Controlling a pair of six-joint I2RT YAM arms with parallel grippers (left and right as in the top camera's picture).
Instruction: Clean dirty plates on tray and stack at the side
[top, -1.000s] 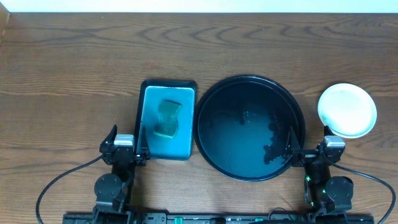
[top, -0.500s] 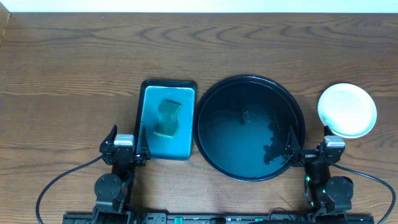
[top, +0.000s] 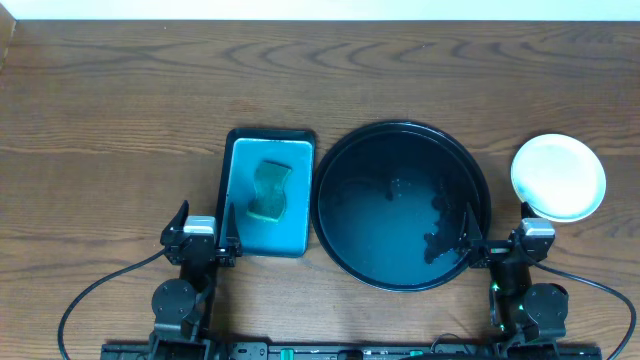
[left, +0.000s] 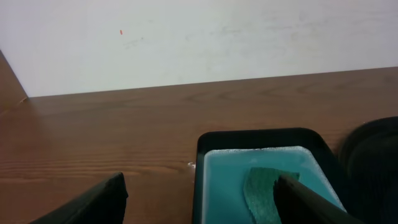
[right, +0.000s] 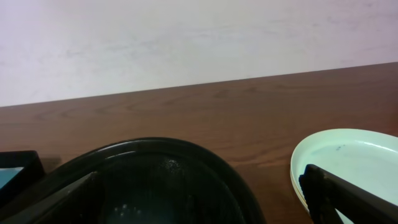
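Black tray (top: 380, 235) bare; plates (top: 558, 177) apparently stacked on the tabletop (top: 120, 120) just right of it; left hand (left: 199, 202) and right hand (right: 199, 199) wide open, empty: task seemingly complete, nothing left to grasp.

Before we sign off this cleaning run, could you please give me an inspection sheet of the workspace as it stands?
Surface: brown wooden table, no spills seen.
Job's things: round black tray holds no plates; pale plate stack sits on the table to its right, apart from it; how many plates are in it cannot be told.
Clutter: teal tray left of the black tray, with a green sponge lying in it.
Hands: left hand open and empty, by the teal tray; right hand open and empty, by the black tray.
Cables: black cables loop from both arm bases at the near edge.
Surroundings: plain white wall behind the table.
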